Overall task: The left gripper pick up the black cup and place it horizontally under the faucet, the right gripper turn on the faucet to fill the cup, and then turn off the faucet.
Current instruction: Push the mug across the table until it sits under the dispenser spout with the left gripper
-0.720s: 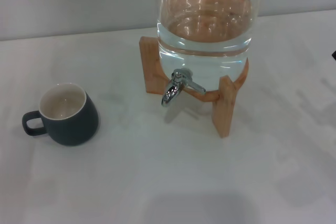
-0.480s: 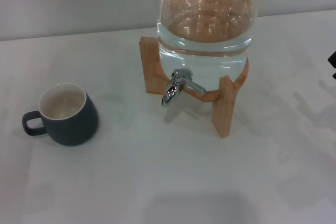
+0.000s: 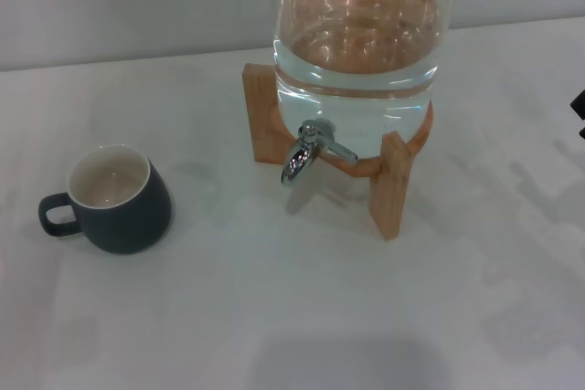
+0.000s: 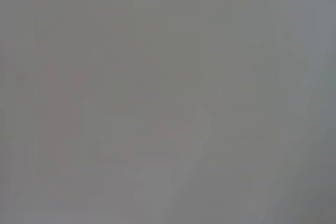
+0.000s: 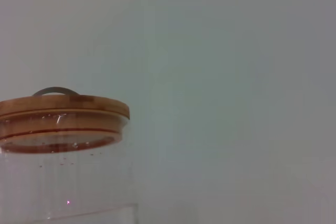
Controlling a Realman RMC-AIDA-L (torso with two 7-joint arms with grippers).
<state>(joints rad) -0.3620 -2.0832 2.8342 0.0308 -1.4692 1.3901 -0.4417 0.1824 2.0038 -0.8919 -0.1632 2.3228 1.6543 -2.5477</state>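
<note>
Black cup, rounded, chrome faucet

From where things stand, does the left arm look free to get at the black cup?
Probably yes. The black cup stands upright alone on the robot's left of the table, well apart from the faucet and wooden stand. The left gripper is not in view.

The black cup looks like matt dark ceramic outside, with a smooth cream glaze inside. The faucet is polished, mirror-bright chrome metal. It is fitted to a clear, glossy glass jar resting on a stand of pale, smooth unpainted wood. The jar's lid is warm-toned wood. The table is matt white.
</note>
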